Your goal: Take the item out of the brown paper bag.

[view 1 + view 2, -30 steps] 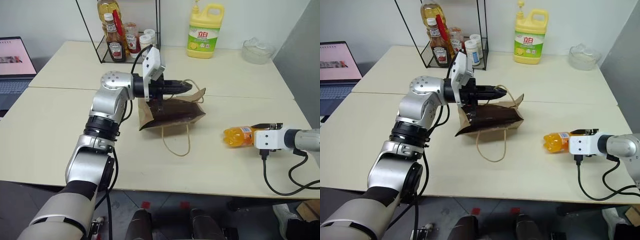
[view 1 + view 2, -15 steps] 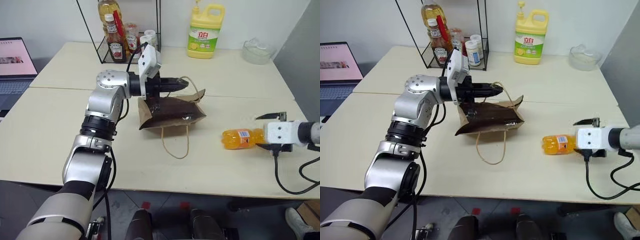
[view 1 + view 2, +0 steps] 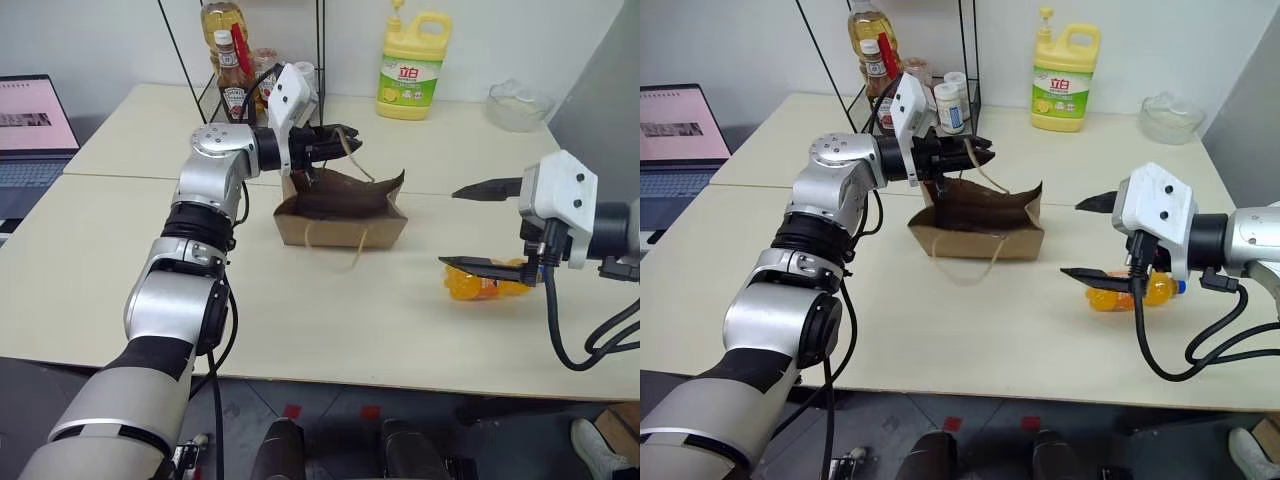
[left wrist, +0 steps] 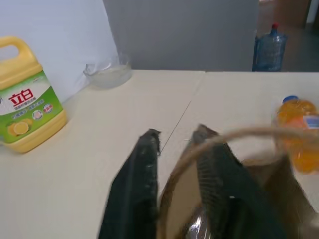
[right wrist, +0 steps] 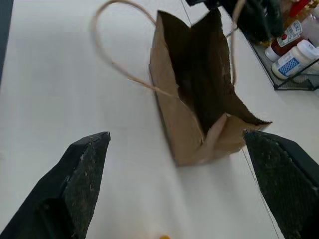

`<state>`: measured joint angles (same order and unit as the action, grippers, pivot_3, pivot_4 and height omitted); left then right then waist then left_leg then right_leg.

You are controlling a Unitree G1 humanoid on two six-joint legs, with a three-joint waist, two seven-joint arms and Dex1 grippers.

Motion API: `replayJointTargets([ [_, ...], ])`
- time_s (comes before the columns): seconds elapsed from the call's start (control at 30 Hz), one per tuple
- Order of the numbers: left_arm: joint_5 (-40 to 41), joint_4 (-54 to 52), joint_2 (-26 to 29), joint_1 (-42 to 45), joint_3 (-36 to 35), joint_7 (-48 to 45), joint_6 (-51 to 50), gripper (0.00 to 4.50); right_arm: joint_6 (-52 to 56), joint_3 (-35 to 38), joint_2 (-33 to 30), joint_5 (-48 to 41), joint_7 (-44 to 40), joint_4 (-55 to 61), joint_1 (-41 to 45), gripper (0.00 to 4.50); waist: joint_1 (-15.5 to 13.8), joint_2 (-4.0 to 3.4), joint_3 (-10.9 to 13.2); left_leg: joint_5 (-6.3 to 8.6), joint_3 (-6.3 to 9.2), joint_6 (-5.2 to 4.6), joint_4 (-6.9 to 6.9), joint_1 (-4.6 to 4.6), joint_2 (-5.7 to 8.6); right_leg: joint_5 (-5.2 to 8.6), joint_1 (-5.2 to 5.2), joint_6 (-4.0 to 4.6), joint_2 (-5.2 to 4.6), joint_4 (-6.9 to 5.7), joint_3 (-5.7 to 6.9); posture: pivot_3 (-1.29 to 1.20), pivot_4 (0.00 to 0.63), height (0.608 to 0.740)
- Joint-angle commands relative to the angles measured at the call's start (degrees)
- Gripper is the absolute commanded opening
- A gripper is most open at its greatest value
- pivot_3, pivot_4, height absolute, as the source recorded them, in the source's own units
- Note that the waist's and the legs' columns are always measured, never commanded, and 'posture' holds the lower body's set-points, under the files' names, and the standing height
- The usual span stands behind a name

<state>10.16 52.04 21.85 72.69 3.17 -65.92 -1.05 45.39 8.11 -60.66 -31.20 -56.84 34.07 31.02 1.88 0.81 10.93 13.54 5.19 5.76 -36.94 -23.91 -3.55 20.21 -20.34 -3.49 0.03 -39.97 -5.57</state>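
Observation:
The brown paper bag [image 3: 340, 212] stands upright on the table with its mouth open. My left gripper [image 3: 335, 140] hovers level over the bag's far rim. Its fingers [image 4: 144, 169] are parted, and one twisted handle [image 4: 239, 133] lies looped across one of them. The other handle [image 3: 335, 240] hangs down the bag's front. The item, a small orange drink bottle [image 3: 1140, 293] with a blue cap, lies on its side on the table to the right of the bag. My right gripper [image 3: 478, 228] hangs open above it, pointing toward the bag, its lower finger just over the bottle.
A yellow detergent jug [image 3: 410, 60], a wire rack of sauce bottles [image 3: 235, 70] and a glass bowl [image 3: 515, 103] stand along the table's far edge. A laptop [image 3: 25, 120] sits at the far left. A grey panel borders the right side.
The bag went from lying on its side to standing upright. My left gripper's fingers parted. My right gripper opened wide, left the bottle on the table, rose and turned toward the bag.

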Motion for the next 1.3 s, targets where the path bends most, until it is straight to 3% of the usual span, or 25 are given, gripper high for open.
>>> replayJointTargets([
  [0.03, -1.7, 0.7, 0.8, 2.5, -0.4, 0.4, 4.4, 2.46, 0.6, 0.3, 0.4, -0.9, 2.1, 0.9, 1.5, 4.50, 0.0, 0.00, 0.0, 0.00, 0.00, 0.00, 0.01, -0.02, 0.00, 0.00, -0.03, 0.00, 0.00, -0.01, 0.00, 0.00, 0.150, 0.740],
  [0.07, -2.2, 1.2, 1.2, 2.6, -0.4, 0.5, 5.4, 2.78, 0.1, 0.1, 0.8, -0.5, 2.7, 0.5, 1.5, 4.50, 0.0, 0.00, 0.0, 0.00, 0.00, 0.00, 0.01, -0.03, 0.00, 0.00, -0.05, 0.00, 0.00, -0.01, 0.00, 0.00, 0.150, 0.740],
  [0.3, -5.3, 1.8, 5.0, 3.2, -1.9, 5.6, 10.4, 2.78, -1.9, 1.6, 3.6, 1.7, 7.6, 0.1, -0.5, 4.50, 0.1, 0.00, 0.0, 0.00, 0.00, -0.01, 0.02, -0.03, -0.02, 0.00, -0.10, 0.00, 0.01, -0.05, -0.01, 0.00, 0.150, 0.740],
  [0.43, -3.5, -3.6, 6.8, 1.0, -3.6, 6.5, 6.8, 2.78, -3.8, 3.6, 7.0, 3.2, 12.9, 0.9, -3.3, 4.50, 0.1, 0.00, 0.0, 0.00, 0.01, -0.01, 0.02, -0.06, -0.01, 0.00, -0.10, 0.00, 0.01, -0.04, 0.00, 0.00, 0.150, 0.740],
  [0.57, -2.2, -18.8, 12.0, -8.1, -5.6, 7.3, -2.0, 2.78, -3.7, 6.1, 11.0, 3.8, 18.2, 3.2, -6.5, 4.50, 0.4, -0.02, 0.0, -0.11, -0.01, 0.19, 0.05, -0.03, -0.04, 0.00, -0.09, 0.00, 0.01, -0.06, -0.02, 0.00, 0.150, 0.740],
  [0.7, 1.8, -41.2, 16.5, -22.3, -12.1, 14.7, -19.2, 2.78, -4.0, 8.1, 18.1, 4.0, 26.1, 7.5, -11.1, 4.50, 1.5, -0.05, 0.0, -0.12, 0.00, 0.21, 0.15, 0.03, -0.15, 0.02, -0.11, 0.03, 0.06, -0.14, -0.02, 0.00, 0.150, 0.740],
  [0.87, 4.2, -63.0, 12.5, -40.6, -19.8, 28.4, -30.3, 2.78, -9.9, 5.2, 27.6, 8.7, 34.0, 10.6, -17.7, 4.50, 1.0, -0.03, -0.1, -0.13, 0.08, 0.22, 0.02, 0.05, -0.12, 0.02, 0.01, 0.03, 0.03, -0.21, 0.00, 0.00, 0.150, 0.740],
  [0.97, 2.6, -70.5, 9.8, -51.4, -19.6, 32.2, -28.5, 2.78, -15.2, 0.8, 32.7, 12.9, 36.9, 10.8, -23.9, 4.50, 0.3, 0.02, -0.1, -0.12, 0.13, 0.22, 0.00, 0.12, -0.09, 0.02, 0.10, 0.02, 0.03, -0.17, 0.02, 0.00, 0.150, 0.740],
  [1.17, 2.3, -75.5, 4.3, -62.6, -17.9, 37.9, -27.5, 2.78, -23.8, -6.6, 39.5, 20.4, 40.8, 8.0, -31.9, 4.50, -0.2, 0.05, -0.1, -0.05, 0.14, 0.09, 0.01, 0.17, -0.09, 0.02, 0.12, 0.01, 0.04, -0.18, 0.02, 0.00, 0.150, 0.740],
  [1.3, 2.3, -74.8, 2.4, -64.5, -16.9, 39.4, -24.6, 2.78, -26.6, -7.8, 41.0, 22.0, 40.6, 5.9, -33.6, 4.50, -0.1, 0.05, -0.1, -0.06, 0.16, 0.11, 0.04, 0.23, -0.11, 0.02, 0.13, 0.01, 0.07, -0.21, 0.02, 0.00, 0.150, 0.740],
])
